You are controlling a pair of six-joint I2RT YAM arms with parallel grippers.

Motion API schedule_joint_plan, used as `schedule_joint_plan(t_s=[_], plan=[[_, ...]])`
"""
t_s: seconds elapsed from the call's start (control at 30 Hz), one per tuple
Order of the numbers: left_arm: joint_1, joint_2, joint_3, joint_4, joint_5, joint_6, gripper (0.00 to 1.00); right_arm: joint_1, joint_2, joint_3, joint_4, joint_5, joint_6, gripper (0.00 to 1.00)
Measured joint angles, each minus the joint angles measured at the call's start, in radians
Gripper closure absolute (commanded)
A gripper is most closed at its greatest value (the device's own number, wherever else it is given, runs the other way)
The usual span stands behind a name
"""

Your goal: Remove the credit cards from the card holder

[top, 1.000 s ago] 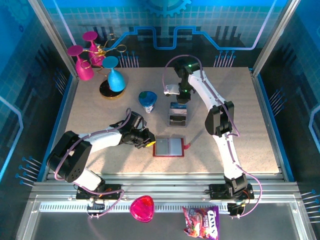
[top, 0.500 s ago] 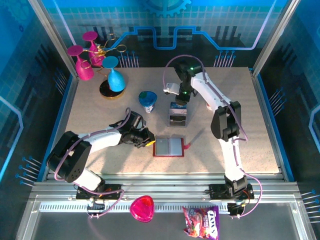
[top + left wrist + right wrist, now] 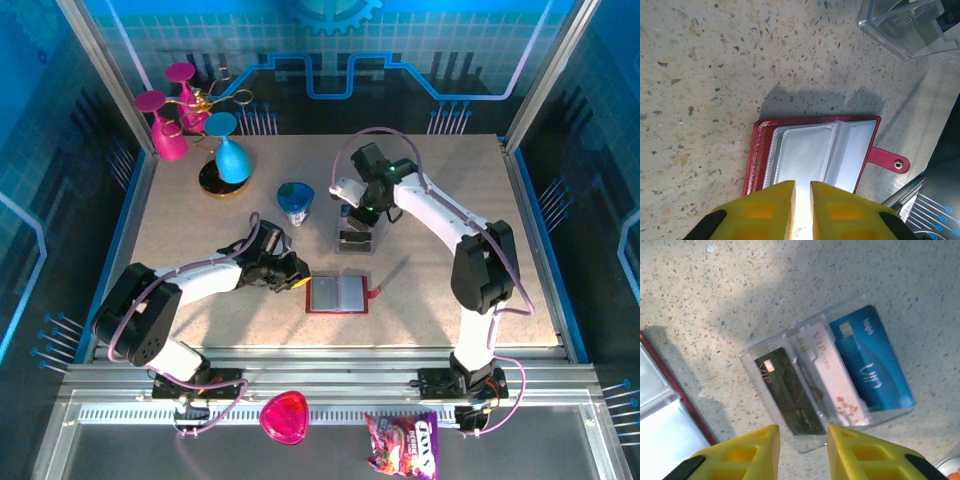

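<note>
On the speckled table (image 3: 200, 230), one card holder (image 3: 812, 155) lies open and flat near the middle front, dark red cover down, two pale grey pocket leaves facing up, and its single red snap tab (image 3: 888, 161) sticking out to the side. Just behind it sits one clear plastic tray (image 3: 765, 352), apart from the holder. It holds three credit cards (image 3: 832, 382) side by side: one dark card (image 3: 790, 397), one white card (image 3: 835, 385) with red print in the middle, and one blue card (image 3: 870, 360) marked VIP.

Two grippers are at work. The left gripper (image 3: 801, 200) has its yellow fingers drawn together to a thin slit over the card holder's near edge, a pale strip showing between them, not yet gripping that edge. The right gripper (image 3: 802, 440) hangs over the tray with its two yellow fingers apart and nothing between them.

At the back left stand three goblets, two magenta (image 3: 168, 140) and one blue (image 3: 231, 158). One blue-green cup (image 3: 295, 198) sits near the tray. On the front rail lie one pink heart-shaped dish (image 3: 284, 417) and one sweets bag (image 3: 402, 446)
</note>
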Motion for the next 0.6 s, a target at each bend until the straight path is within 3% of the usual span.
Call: schedule_joint_plan(t_s=[0.6], plan=[[0.0,0.034,0.0,0.051,0.001,-0.001,0.85,0.165,-0.24,-0.395,0.304,-0.086,0.658,0.81]])
